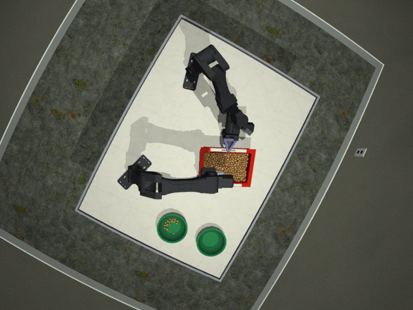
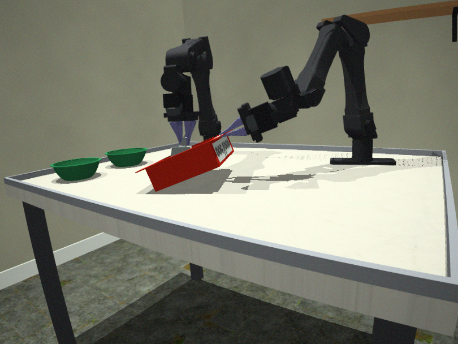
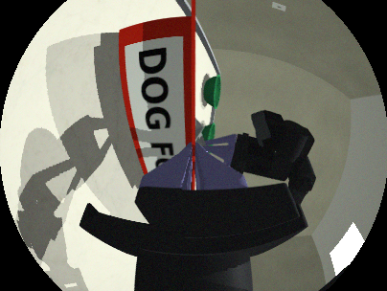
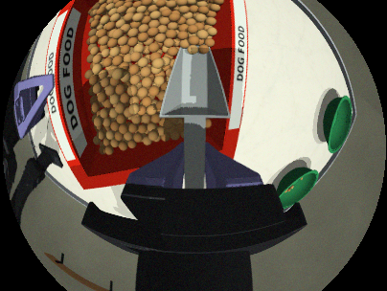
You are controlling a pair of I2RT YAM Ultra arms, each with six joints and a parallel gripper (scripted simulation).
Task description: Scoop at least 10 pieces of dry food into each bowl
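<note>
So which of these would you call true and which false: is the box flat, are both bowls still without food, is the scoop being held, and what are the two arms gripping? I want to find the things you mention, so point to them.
1. The red box [image 1: 252, 168] [image 2: 185, 168] [image 3: 189, 26] [image 4: 96, 179] lies flat on the table. False: it is tilted, one end raised.
2. The right gripper [image 2: 182, 143] [image 4: 194, 144] holds the scoop [image 2: 180, 151] [image 4: 196, 88]. True.
3. The left gripper [image 1: 228, 150] [image 2: 221, 134] [image 3: 193, 147] holds a bowl. False: it is shut on the box's wall.
4. One green bowl [image 1: 172, 239] [image 4: 299, 184] has food in it. True.
5. The other green bowl [image 1: 211, 253] [image 4: 339, 124] is full of food. False: no food shows in it.
</note>
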